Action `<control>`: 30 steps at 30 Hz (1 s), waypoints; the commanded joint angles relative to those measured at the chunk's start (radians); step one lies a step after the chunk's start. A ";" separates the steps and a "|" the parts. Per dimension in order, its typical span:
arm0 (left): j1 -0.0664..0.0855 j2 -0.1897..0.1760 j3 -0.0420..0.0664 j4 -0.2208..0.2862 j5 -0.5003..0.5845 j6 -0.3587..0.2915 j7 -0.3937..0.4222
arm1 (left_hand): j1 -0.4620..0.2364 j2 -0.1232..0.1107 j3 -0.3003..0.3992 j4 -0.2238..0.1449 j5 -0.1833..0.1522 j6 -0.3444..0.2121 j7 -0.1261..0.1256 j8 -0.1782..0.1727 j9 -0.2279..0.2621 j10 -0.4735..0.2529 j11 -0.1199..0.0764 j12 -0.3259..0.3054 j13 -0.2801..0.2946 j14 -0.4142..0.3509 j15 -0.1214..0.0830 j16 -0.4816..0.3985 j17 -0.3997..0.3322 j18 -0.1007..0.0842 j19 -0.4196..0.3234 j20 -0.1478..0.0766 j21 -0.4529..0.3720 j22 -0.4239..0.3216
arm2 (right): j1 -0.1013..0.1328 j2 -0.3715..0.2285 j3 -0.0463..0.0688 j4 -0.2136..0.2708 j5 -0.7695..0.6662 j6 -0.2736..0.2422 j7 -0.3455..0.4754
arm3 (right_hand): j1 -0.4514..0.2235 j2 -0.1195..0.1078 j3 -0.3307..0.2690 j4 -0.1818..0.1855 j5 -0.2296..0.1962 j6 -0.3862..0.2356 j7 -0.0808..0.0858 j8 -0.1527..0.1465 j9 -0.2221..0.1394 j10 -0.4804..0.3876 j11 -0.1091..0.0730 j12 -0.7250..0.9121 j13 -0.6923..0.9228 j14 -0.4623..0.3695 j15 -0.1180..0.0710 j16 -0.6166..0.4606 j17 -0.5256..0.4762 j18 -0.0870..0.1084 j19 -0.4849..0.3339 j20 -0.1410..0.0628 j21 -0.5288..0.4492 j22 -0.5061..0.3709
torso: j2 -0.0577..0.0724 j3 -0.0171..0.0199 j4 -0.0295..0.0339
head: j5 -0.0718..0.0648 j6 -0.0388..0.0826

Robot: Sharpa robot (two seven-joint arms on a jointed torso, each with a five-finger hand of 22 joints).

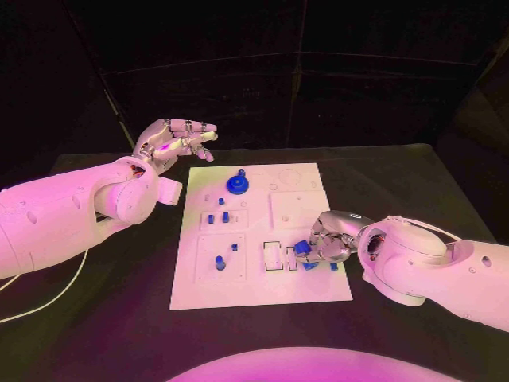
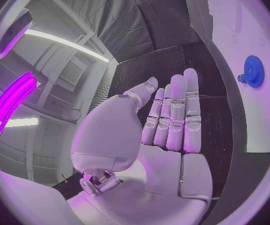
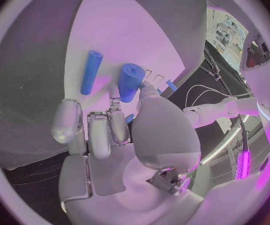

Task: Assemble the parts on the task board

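- Task board lies flat in the middle of the black table, with small blue parts spread over it; a blue gear stands near its far end, and short blue pegs stand in the recessed plates nearer the middle
- Right hand is low over the board's near right area, fingers curled in; in the right wrist view it pinches a short blue cylinder between thumb and fingertips, close above the white surface; a slimmer blue rod lies loose on the board just beside it
- Left hand hovers off the board's far left corner, fingers straight and together, holding nothing; the left wrist view shows the flat palm with the gear well apart from it
- Step in hand, as I judge it: seating the held cylinder into a socket by the small slots; which socket I cannot tell
- Next move calls for lining the cylinder upright over its hole, then pressing straight down; a tilt would likely jam it
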 commanded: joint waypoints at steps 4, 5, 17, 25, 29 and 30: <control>0.002 -0.002 0.001 0.003 0.001 0.011 0.005 | -0.009 0.000 -0.007 -0.002 0.003 -0.001 -0.004 0.005 0.001 -0.006 0.000 0.005 0.001 -0.002 0.003 0.000 -0.002 0.014 0.001 0.008 -0.006 -0.002 | -0.008 -0.015 -0.008 0.000 0.053 -0.061 -0.025 | 0.048 0.034 0.003 -0.012 0.043 0.005 -0.002 0.007 0.005 0.009 -0.007 -0.001 0.007 0.073 -0.005 0.007 0.087 -0.010 0.006 -0.007 0.001 0.008 | 0.000 0.0006 -0.0008 | 0.000 0.000; 0.002 -0.002 0.001 0.003 0.001 0.011 0.005 | -0.009 0.000 -0.007 -0.002 0.003 -0.001 -0.004 0.005 0.001 -0.006 0.000 0.005 0.001 -0.002 0.003 0.000 -0.002 0.014 0.001 0.008 -0.006 -0.002 | -0.008 -0.017 -0.008 0.004 0.057 -0.074 -0.023 | 0.049 0.035 0.003 -0.012 0.048 0.006 -0.003 0.007 0.005 0.010 -0.007 -0.002 0.007 0.073 -0.005 0.008 0.088 -0.010 0.006 -0.008 0.002 0.008 | 0.000 0.0007 -0.0010 | 0.001 0.000; 0.002 -0.001 0.001 0.003 0.001 0.013 0.006 | -0.009 0.000 -0.007 -0.002 0.003 -0.001 -0.004 0.005 0.001 -0.006 0.000 0.005 0.001 -0.002 0.003 0.000 -0.002 0.014 0.001 0.008 -0.006 -0.002 | -0.008 -0.035 -0.008 0.054 0.081 -0.214 0.022 | 0.048 0.034 -0.002 -0.010 0.060 0.007 -0.003 0.007 0.005 0.010 -0.007 -0.002 0.009 0.073 -0.005 0.009 0.090 -0.011 0.008 -0.008 0.003 0.011 | 0.000 -0.0006 0.0024 | -0.003 0.004; 0.002 0.000 0.001 0.003 0.001 0.013 0.005 | -0.009 0.000 -0.007 -0.002 0.003 -0.001 -0.004 0.005 0.001 -0.006 0.000 0.005 0.001 -0.002 0.003 0.000 -0.002 0.014 0.001 0.008 -0.006 -0.002 | -0.007 -0.016 -0.008 0.057 0.106 -0.256 0.055 | 0.033 0.030 -0.017 0.003 0.063 0.009 -0.002 0.006 0.006 0.012 -0.007 -0.001 0.012 0.074 -0.005 0.010 0.092 -0.011 0.009 -0.009 0.004 0.012 | 0.001 0.0003 0.0009 | 0.001 0.004; 0.002 0.001 0.001 0.003 0.001 0.013 0.005 | -0.009 0.000 -0.007 -0.002 0.003 -0.001 -0.004 0.005 0.001 -0.006 0.000 0.005 0.001 -0.002 0.003 0.000 -0.002 0.014 0.001 0.008 -0.006 -0.002 | -0.007 0.000 -0.008 0.052 0.116 -0.255 0.063 | 0.027 0.029 -0.022 0.008 0.062 0.010 -0.002 0.006 0.006 0.013 -0.007 -0.002 0.012 0.074 -0.005 0.010 0.092 -0.011 0.009 -0.009 0.004 0.013 | 0.000 -0.0002 0.0008 | 0.002 0.006; 0.002 0.001 0.001 0.003 0.001 0.013 0.005 | -0.009 0.000 -0.007 -0.002 0.003 -0.001 -0.004 0.005 0.001 -0.006 0.000 0.005 0.001 -0.002 0.003 0.000 -0.002 0.014 0.001 0.008 -0.006 -0.002 | -0.007 0.006 -0.008 0.050 0.119 -0.249 0.063 | 0.025 0.029 -0.024 0.010 0.061 0.010 -0.002 0.006 0.006 0.013 -0.007 -0.002 0.012 0.074 -0.005 0.010 0.092 -0.011 0.009 -0.009 0.004 0.013 | 0.000 -0.0004 0.0009 | 0.002 0.005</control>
